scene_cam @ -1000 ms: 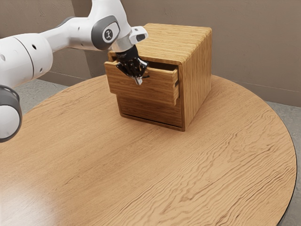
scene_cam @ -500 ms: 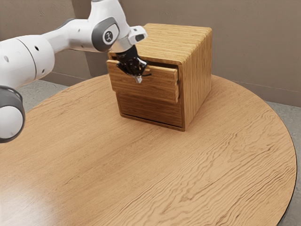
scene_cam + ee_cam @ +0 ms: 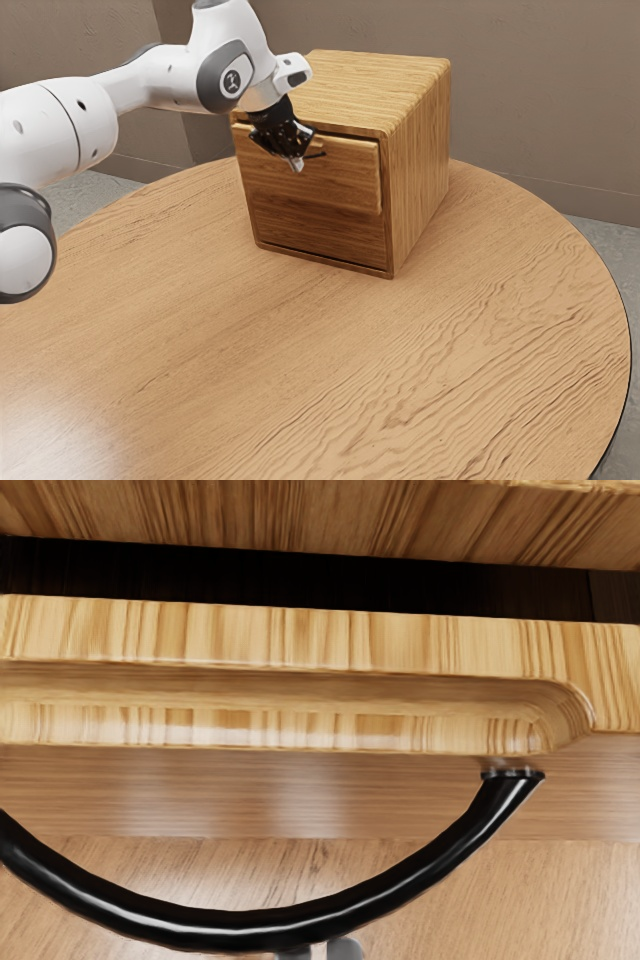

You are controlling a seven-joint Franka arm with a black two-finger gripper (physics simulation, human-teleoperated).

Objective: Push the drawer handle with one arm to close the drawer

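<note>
Wooden, the upper drawer (image 3: 335, 185) sits nearly closed in its cabinet (image 3: 422, 160), a dark gap behind its front's top edge. Fingertips together, the gripper (image 3: 296, 165) is at the curved black handle (image 3: 240, 929), above the round worktop (image 3: 300, 370).

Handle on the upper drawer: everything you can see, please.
The handle is a slim, glossy black bar, smooth, perhaps metal or plastic. It bows outward in a wide arc from the wooden drawer front. In the wrist view, one end meets the front at a flared foot. The gripper is at the curve's middle; contact looks likely but can't be confirmed.
</note>
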